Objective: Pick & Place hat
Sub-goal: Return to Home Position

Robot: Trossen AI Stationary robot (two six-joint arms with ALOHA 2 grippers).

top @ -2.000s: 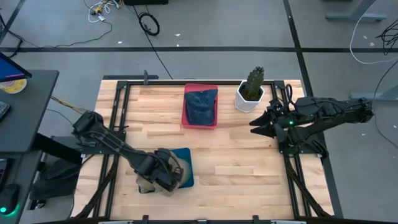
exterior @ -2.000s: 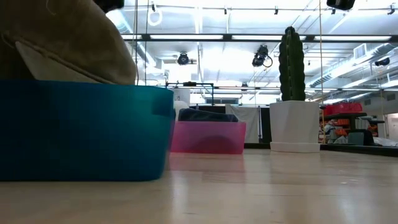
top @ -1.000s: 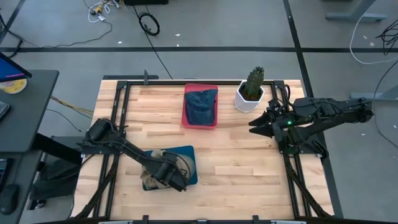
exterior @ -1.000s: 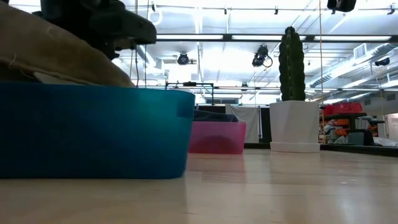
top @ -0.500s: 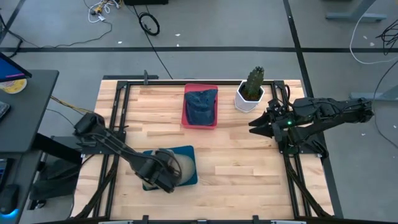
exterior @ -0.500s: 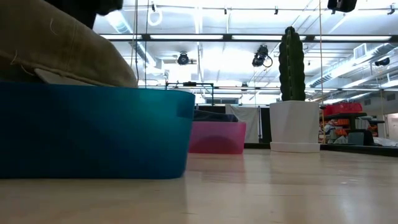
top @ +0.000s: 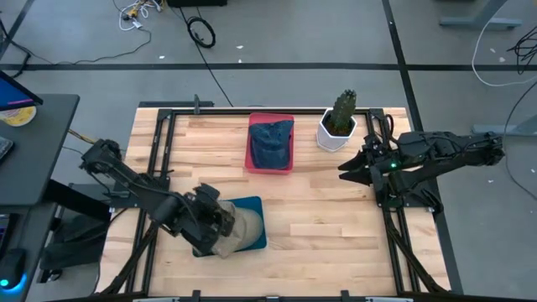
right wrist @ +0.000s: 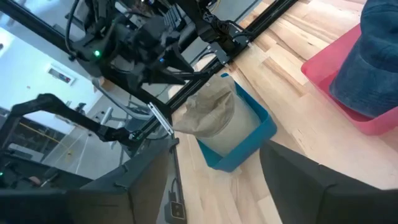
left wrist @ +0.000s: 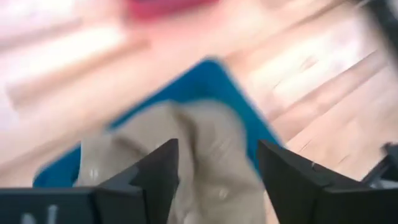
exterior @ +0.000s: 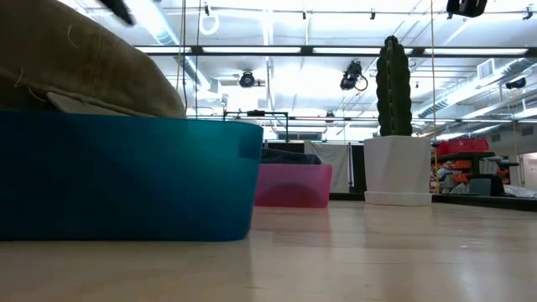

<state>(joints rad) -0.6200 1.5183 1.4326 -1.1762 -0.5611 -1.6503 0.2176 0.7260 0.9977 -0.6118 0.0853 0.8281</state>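
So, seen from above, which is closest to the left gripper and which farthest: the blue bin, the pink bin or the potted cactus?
1. The blue bin, at front left; the left gripper hangs right over it.
2. The pink bin, at back centre.
3. The potted cactus, at back right, just beyond the pink bin.

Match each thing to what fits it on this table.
Things:
1. blue bin
2. pink bin
3. white pot
4. left gripper

States:
A. holds a cactus
B. fingers open, just above the brown caps
C. piled with brown caps
D. holds a dark blue hat

Pairs: 1-C, 2-D, 3-A, 4-B.

The right gripper hangs open at the table's right edge, near the pot.
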